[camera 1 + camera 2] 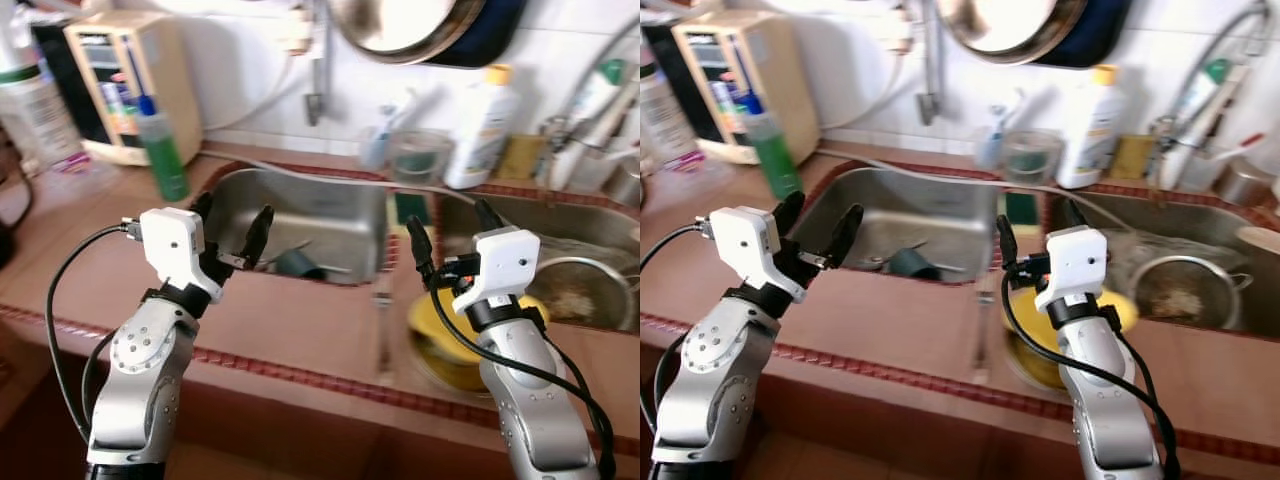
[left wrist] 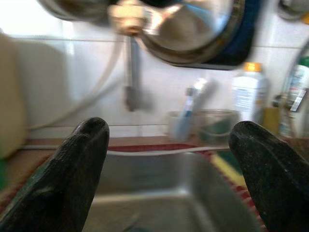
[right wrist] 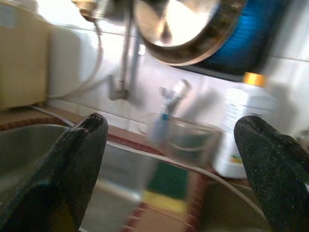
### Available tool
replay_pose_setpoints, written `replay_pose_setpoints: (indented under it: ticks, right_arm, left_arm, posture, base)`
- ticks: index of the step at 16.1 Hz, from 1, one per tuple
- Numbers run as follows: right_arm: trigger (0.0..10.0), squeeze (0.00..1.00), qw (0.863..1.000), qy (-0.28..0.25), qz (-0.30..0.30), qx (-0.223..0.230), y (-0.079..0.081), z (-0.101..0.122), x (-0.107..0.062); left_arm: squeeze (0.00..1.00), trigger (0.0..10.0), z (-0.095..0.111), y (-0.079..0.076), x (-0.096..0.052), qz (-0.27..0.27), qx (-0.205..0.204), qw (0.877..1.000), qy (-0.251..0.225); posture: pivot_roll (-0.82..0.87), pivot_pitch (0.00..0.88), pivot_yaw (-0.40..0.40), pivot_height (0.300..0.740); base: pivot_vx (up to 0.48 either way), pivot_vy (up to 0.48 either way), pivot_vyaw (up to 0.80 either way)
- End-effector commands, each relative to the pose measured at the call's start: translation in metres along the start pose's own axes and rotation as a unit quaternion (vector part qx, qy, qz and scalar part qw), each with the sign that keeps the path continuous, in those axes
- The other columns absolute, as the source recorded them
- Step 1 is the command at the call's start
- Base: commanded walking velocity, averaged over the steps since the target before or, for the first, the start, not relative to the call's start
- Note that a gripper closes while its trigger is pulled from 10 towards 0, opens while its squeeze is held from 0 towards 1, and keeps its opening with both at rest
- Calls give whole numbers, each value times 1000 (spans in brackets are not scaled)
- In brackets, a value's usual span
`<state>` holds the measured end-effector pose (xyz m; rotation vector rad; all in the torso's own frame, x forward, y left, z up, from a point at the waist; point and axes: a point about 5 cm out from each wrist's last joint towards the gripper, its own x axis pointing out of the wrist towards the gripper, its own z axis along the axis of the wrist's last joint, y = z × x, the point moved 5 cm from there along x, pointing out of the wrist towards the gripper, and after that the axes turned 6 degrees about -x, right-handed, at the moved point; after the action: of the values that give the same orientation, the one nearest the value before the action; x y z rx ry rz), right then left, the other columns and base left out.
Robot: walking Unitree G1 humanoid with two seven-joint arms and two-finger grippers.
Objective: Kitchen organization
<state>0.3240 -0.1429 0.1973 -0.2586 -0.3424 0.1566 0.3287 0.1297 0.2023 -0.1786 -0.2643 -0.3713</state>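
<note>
Left eye view shows both grippers, left (image 1: 232, 232) and right (image 1: 452, 232), spread wide and empty above the brown counter; best approach the yellow bowl (image 1: 447, 347) under the right arm slowly, squarely.

Ahead of me a beige appliance (image 1: 125, 85) stands on the counter's far left, a green bottle (image 1: 161, 150) just beside it. A white bottle (image 1: 481, 125) with a yellow cap stands behind the 2 steel basins, near a clear container (image 1: 418, 155).
</note>
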Motion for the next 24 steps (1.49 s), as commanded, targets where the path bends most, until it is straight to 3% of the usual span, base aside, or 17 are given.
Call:
replay_pose_setpoints:
  ticks: [1, 6, 8, 12, 15, 17, 20, 24]
  right_arm:
    - [10000, 0, 1000, 1, -4, -6, -6, -1, 0]
    - [10000, 0, 1000, -2, 0, -8, -6, 0, 1]
    - [10000, 0, 1000, 1, 11, -6, -3, -1, -2]
    - [10000, 0, 999, 5, 35, 15, 4, -5, -11]
    - [10000, 0, 996, 25, 78, 45, 25, -13, -34]
    - [10000, 0, 993, 37, 90, 63, 35, -16, -44]
    - [10000, 0, 992, 46, 98, 65, 38, -19, -52]
    - [10000, 0, 993, 49, 84, 63, 30, -16, -52]
  left_arm:
    - [0, 10000, -2, -2, 3, -4, -6, 1000, 6]
    - [0, 10000, -1, -2, 4, -1, -10, 1000, 3]
    - [0, 10000, 2, -4, 3, -3, -31, 999, -7]
    - [0, 10000, 3, -7, 0, -13, -27, 1000, -6]
    - [0, 10000, -1, -31, -5, -89, -3, 996, 20]
    - [0, 10000, -9, -49, -14, -153, 32, 986, 50]
    - [0, 10000, -15, -65, -26, -215, 47, 973, 72]
    - [0, 10000, -12, -73, -26, -236, 41, 968, 75]
  posture:
    - [-182, 21, 37, 740]
    - [-184, 23, 30, 740]
    - [-185, 25, 26, 740]
    - [-185, 30, 25, 740]
    - [-185, 38, 25, 740]
    - [-186, 40, 26, 740]
    - [-188, 38, 30, 740]
    - [-200, 36, 41, 740]
  base:
    - [0, -394, 0]
    - [0, -387, 0]
    - [0, 0, 0]
    - [0, 0, 0]
    - [0, 0, 0]
    - [0, 0, 0]
    - [0, 0, 0]
    - [0, 0, 0]
